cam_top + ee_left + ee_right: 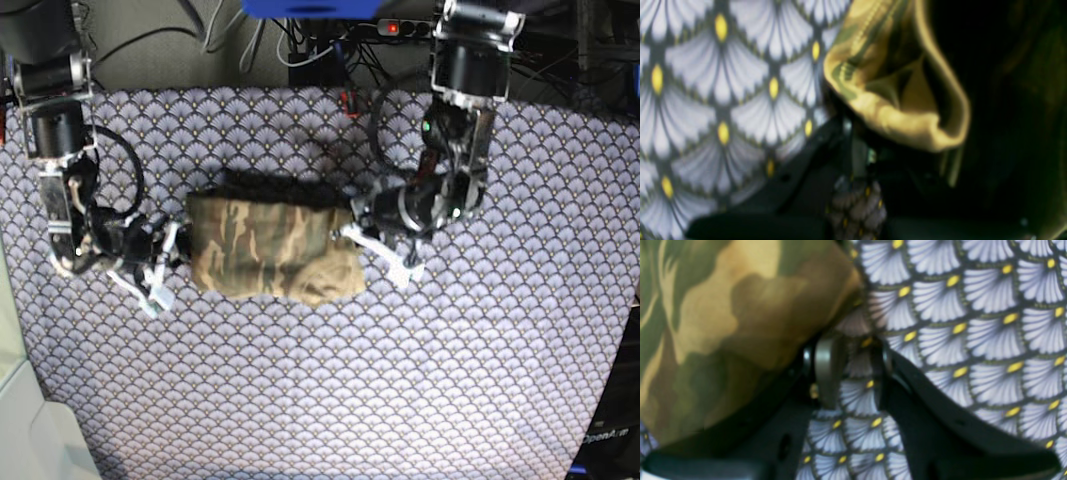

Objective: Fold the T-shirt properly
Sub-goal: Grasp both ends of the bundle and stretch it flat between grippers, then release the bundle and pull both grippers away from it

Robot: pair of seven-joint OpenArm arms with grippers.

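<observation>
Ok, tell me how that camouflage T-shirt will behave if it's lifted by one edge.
The T-shirt will probably droop and unfold, since it lies in soft rumpled layers. Its hem curls loosely near the left gripper, suggesting floppy, light cloth that drags rather than slides.

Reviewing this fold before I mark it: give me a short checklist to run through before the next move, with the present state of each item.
1. T-shirt folded into a compact bundle: ok.
2. Left gripper shut at the shirt's edge: ok; whether cloth is pinched, cannot tell.
3. Right gripper open, only table cloth between its fingers: ok.
4. Right gripper clear of the shirt: not ok, one finger lies against it.
5. Bundle edges even: not ok, lower edge wavy.
</observation>
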